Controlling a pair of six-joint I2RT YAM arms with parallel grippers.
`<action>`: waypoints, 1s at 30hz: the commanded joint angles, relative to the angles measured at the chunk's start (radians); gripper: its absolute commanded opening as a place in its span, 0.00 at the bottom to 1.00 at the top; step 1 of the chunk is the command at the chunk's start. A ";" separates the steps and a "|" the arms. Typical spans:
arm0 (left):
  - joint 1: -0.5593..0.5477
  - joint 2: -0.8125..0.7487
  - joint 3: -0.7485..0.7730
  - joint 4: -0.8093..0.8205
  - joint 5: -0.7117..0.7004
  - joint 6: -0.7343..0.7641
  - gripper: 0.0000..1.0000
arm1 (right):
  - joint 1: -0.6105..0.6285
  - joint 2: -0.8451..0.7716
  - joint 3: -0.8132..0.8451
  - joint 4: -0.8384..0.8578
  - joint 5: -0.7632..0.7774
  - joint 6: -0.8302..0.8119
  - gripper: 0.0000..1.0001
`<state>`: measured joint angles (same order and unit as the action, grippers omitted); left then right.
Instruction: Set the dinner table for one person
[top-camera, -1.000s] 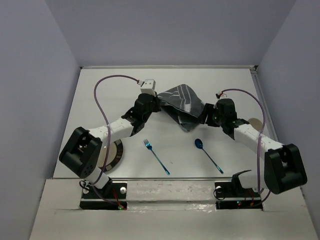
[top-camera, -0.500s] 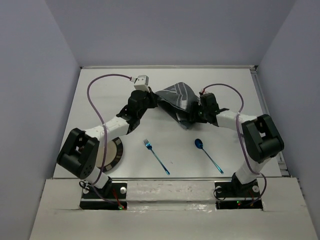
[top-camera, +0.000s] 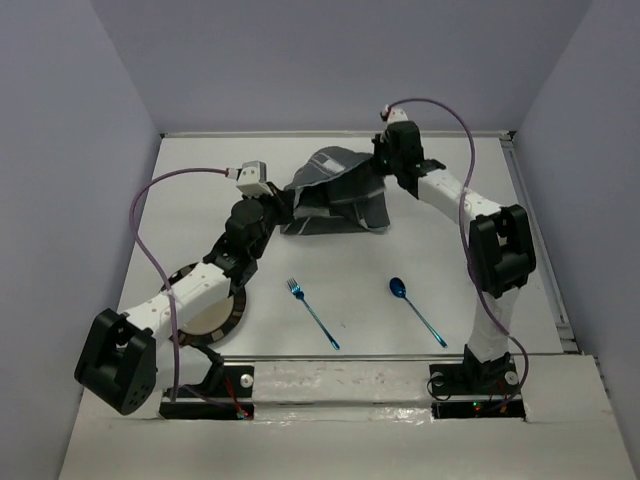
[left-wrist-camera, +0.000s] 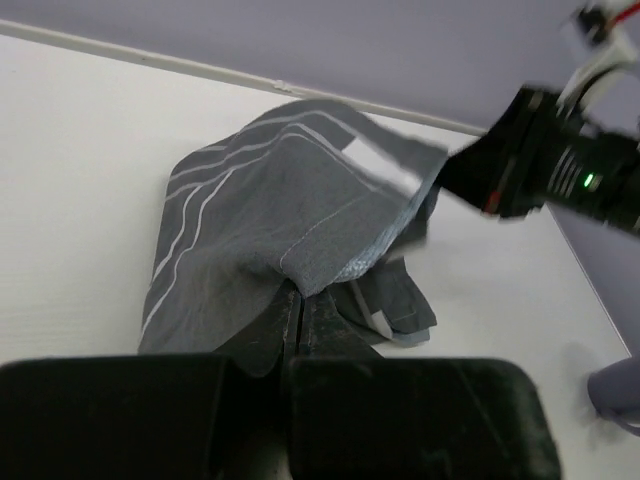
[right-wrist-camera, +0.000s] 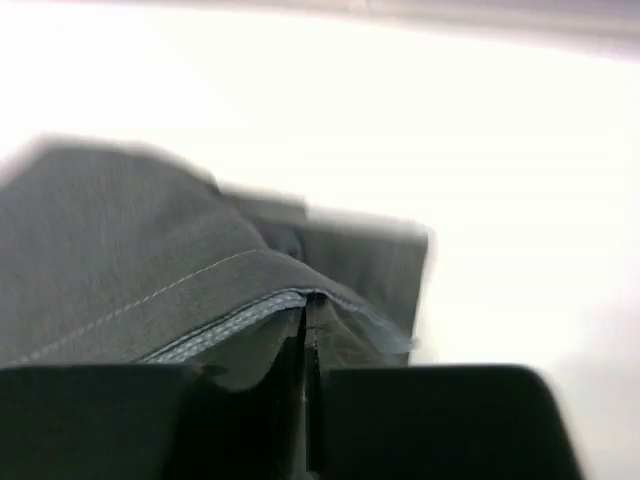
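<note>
The left gripper sits at the bottom, with its two black fingers pressed tight together. They pinch the near edge of a dark grey cloth. The cloth has thin pale stripes that curve down its left side. It is bunched up and lifted in the middle, like a little tent. Folds of it hang down on the right, close to the fingers.

At the top right, the right gripper is black and a bit blurry. It holds the far edge of the cloth up off the table. A small green light glows on that arm. The table is white. Behind it stands a pale purple wall.
</note>
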<state>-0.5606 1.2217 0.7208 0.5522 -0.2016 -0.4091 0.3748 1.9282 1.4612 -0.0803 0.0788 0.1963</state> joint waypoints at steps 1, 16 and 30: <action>0.010 -0.082 -0.063 0.046 -0.082 -0.026 0.00 | 0.003 0.107 0.409 -0.138 -0.039 -0.115 0.31; 0.087 -0.143 -0.182 0.080 -0.105 -0.096 0.00 | -0.017 -0.127 -0.157 -0.069 -0.088 0.044 0.38; 0.090 -0.148 -0.225 0.123 -0.056 -0.106 0.00 | -0.017 -0.130 -0.345 0.057 -0.062 0.170 0.59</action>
<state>-0.4755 1.1088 0.5148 0.5980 -0.2535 -0.5137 0.3611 1.7763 1.0981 -0.0914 -0.0059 0.3367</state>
